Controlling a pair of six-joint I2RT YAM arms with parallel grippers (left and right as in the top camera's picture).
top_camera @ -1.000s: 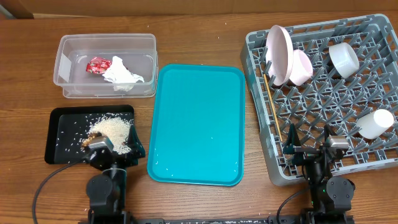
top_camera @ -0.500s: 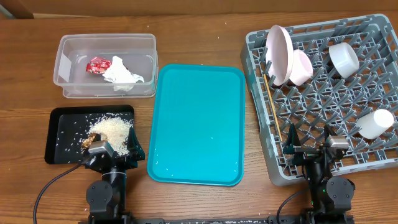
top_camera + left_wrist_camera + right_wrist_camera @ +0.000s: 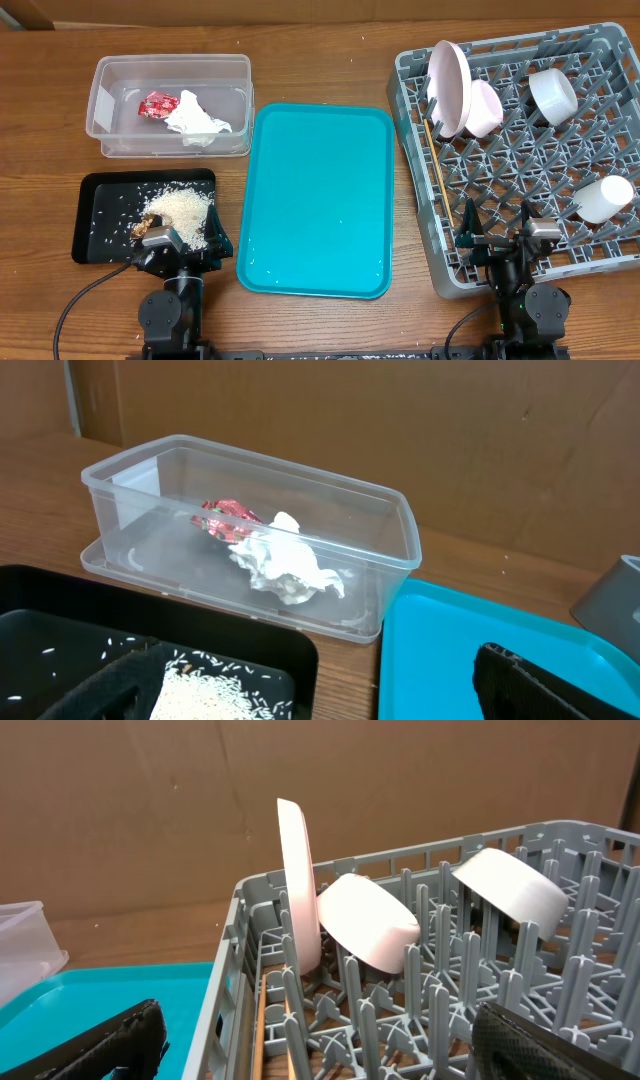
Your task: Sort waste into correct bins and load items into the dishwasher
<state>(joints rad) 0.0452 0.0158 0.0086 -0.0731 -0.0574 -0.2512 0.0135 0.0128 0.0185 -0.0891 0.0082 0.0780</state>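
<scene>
The clear tub (image 3: pixel 104 140) holds a red foil wrapper (image 3: pixel 158 103) and a crumpled napkin (image 3: pixel 198 118). Rice (image 3: pixel 182 207) and a brown lump (image 3: pixel 140 229) lie in the black tray (image 3: pixel 100 215). In the grey rack (image 3: pixel 520 160) stand a plate (image 3: pixel 450 88), two bowls (image 3: pixel 486 108) (image 3: pixel 552 95), a cup (image 3: pixel 603 198) and chopsticks (image 3: pixel 438 170). My left gripper (image 3: pixel 180 245) is open over the black tray's near right corner, holding nothing. My right gripper (image 3: pixel 497 240) hangs open and empty at the rack's near edge. The left wrist view shows the wrapper (image 3: pixel 228 520) and napkin (image 3: pixel 285 565).
A teal serving tray (image 3: pixel 318 200) lies bare between the black tray and the rack. Both arm bases sit at the table's near edge. In the right wrist view the plate (image 3: pixel 298 890) and a bowl (image 3: pixel 368 925) lean among the pegs.
The left gripper has stayed essentially in place. The right arm has not moved.
</scene>
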